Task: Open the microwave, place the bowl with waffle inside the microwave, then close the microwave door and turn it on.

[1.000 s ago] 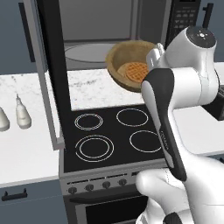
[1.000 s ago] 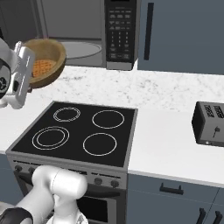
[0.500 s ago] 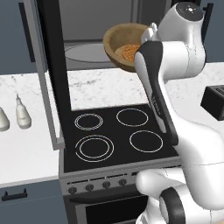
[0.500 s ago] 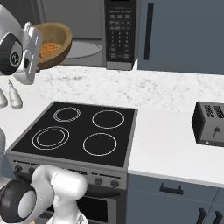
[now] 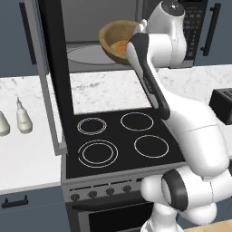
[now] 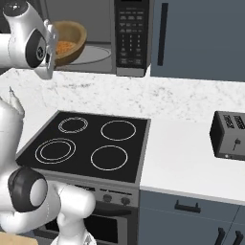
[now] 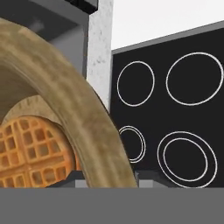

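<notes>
from my seat i read it left to right. the microwave door (image 5: 54, 77) stands swung out on its left hinge, its edge hanging over the near-left of the stove (image 5: 118, 140). next comes the open mouth of the microwave (image 5: 95, 27) with the glass turntable (image 5: 84, 53) on its floor. at that mouth i'm carrying the bowl (image 5: 118, 41), tilted toward the cameras, with the waffle (image 5: 120, 46) lying inside it. the end effector (image 7: 105, 181) is clenched on the bowl's rim, as the wood arcing up between the tips in the hand view tells me.

judging the step in hand: i'd level the bowl before going deeper, since the tilt could let the waffle slide, then move it straight in over the turntable and set it down near the middle before letting go.

room to move: the door closes off the left side, the keypad panel (image 6: 130, 36) frames the right, and the cavity roof looks low over the bowl, so i'd keep centred. below, the 4 burner rings are bare. farther right lies marble worktop (image 6: 191, 158) and 1 toaster (image 6: 229, 135), well apart from my path.
</notes>
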Available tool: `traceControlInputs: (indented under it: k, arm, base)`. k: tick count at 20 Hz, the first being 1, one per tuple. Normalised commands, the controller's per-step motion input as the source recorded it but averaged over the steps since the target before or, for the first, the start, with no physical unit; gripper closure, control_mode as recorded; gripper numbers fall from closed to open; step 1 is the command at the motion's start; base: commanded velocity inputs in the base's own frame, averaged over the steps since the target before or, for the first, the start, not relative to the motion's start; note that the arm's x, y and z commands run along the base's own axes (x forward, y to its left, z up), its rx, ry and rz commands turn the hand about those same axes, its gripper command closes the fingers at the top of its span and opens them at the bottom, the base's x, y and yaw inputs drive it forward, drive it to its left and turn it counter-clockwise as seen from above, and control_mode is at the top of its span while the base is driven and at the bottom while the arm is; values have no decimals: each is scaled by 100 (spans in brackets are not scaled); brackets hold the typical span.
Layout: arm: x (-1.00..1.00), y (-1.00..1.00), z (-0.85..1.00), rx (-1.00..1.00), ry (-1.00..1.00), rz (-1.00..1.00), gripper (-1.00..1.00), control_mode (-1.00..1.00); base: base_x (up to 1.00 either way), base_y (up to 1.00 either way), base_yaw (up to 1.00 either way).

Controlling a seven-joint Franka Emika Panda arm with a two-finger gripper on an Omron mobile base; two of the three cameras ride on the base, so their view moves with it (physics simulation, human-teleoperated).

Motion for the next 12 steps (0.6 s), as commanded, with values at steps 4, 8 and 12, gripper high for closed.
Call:
traceControlInputs:
  k: [4, 8, 12]
  arm:
    - [97, 43, -10, -3, 0, 10, 100, -100]
    - [97, 37, -6, -4, 0, 6, 100, -100]
    - [87, 9, -2, -1, 0, 0, 100, -100]
  base:
    - [0, 0, 0]
    - [0, 0, 0]
    - [0, 0, 0]
